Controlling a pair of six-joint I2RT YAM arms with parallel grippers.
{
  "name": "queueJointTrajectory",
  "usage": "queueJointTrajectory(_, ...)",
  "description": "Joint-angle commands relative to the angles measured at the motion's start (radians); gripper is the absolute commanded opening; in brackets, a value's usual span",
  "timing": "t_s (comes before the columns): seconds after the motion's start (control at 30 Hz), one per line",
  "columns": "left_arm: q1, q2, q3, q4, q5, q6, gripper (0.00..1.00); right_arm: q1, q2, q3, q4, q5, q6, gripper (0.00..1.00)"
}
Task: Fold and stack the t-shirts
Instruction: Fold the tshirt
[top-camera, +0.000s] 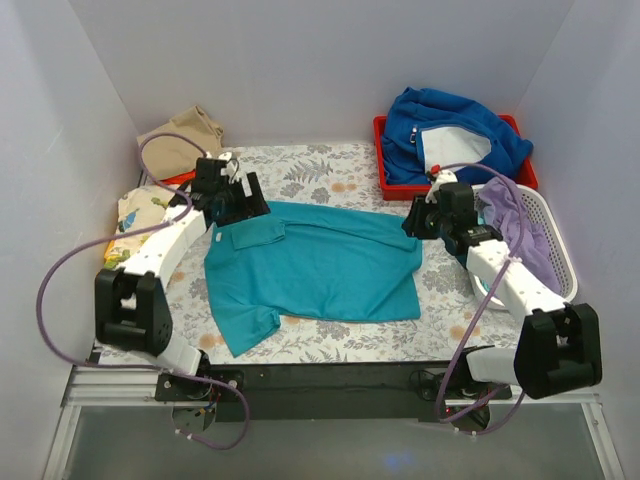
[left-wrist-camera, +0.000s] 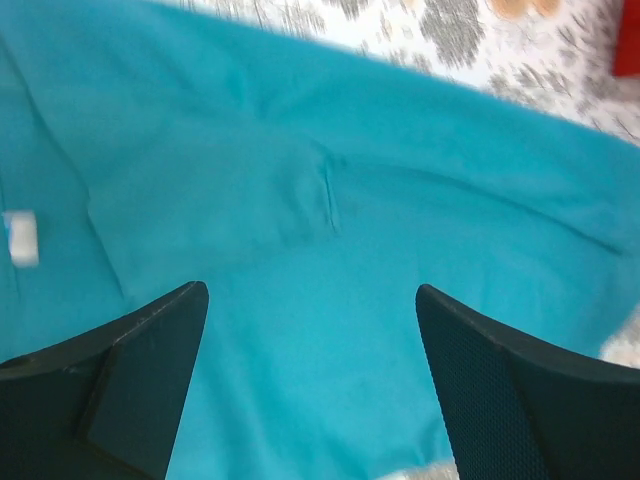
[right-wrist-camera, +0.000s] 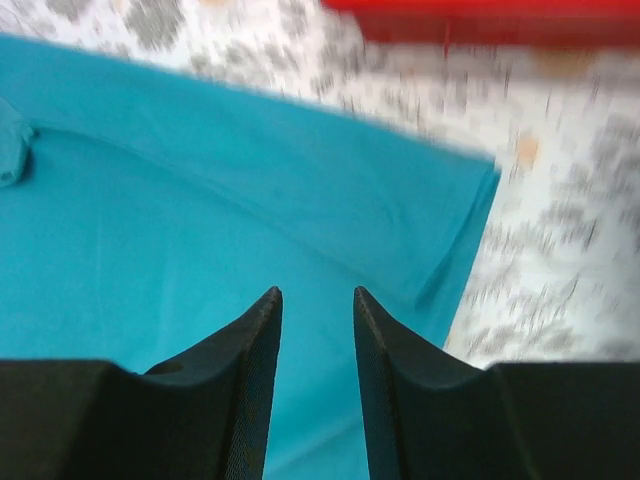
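Top view: seeing the teal t-shirt (top-camera: 310, 270) lying spread out mid-frame, left gripper (top-camera: 255, 210) sitting at its upper-left corner, right gripper (top-camera: 413, 222) at its upper-right edge. Left wrist: hanging over teal cloth, jaws spread wide, gripping nothing. Right wrist: jaws nearly together, slim gap, also pinching nothing.

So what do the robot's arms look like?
The left arm and right arm are white tubes with chunky black joints, each trailing a looping purple cable. The left end effector and right end effector each have two black wedge-shaped fingers.
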Motion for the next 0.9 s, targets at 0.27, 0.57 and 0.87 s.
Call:
queueJointTrajectory(0.27,-0.062,-0.587,-0.585,-0.084,-0.01,-0.422,0.84,0.028,-0.511,-0.491,-0.294,0.012,0.397,0.41)
queueJointTrajectory(0.57,-0.173,-0.645,-0.637,-0.165,-0.093,-0.556,0.85,0.045,-0.673,-0.604,-0.44,0.055,0.466,0.46)
queueJointTrajectory(0.87,-0.182,-0.625,-0.721,-0.13,-0.041,-0.614,0.85,0.046,-0.603,-0.611,-0.405,0.073,0.468,0.45)
